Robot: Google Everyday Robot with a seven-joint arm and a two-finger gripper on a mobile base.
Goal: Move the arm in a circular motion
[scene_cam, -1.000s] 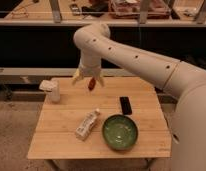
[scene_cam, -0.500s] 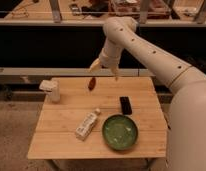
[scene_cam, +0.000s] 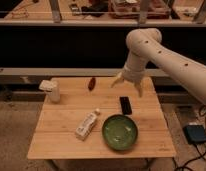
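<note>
While I hang over it, the wooden table (scene_cam: 56, 142) takes up the near part of the room. Closest to the near edge, a bit to the right, sits a round green bowl (scene_cam: 119, 132). Just left of it a white bottle (scene_cam: 87, 125) lies on its side, with its cap pointing far and right. It does not touch the bowl. A little farther back, a flat black thing (scene_cam: 126, 105) lies on the wood, right by the bowl. On the left side of the table stands a white thing (scene_cam: 51, 91), and I cannot tell what it is. Near the far edge, in the middle, is a small red-brown thing (scene_cam: 91, 83). My claw (scene_cam: 128, 86) hangs over the far right part of the table, just past the flat black thing and to the right of the red-brown one. Its two fingers are spread apart and hold nothing. My arm (scene_cam: 163, 50) is thick and cream-white. It goes up from the claw, bends at a round joint, and runs off to the right. On the floor at the right lies a dark blue box (scene_cam: 196, 134). Behind everything is a dark wall with a shelf (scene_cam: 96, 22) above it.
</note>
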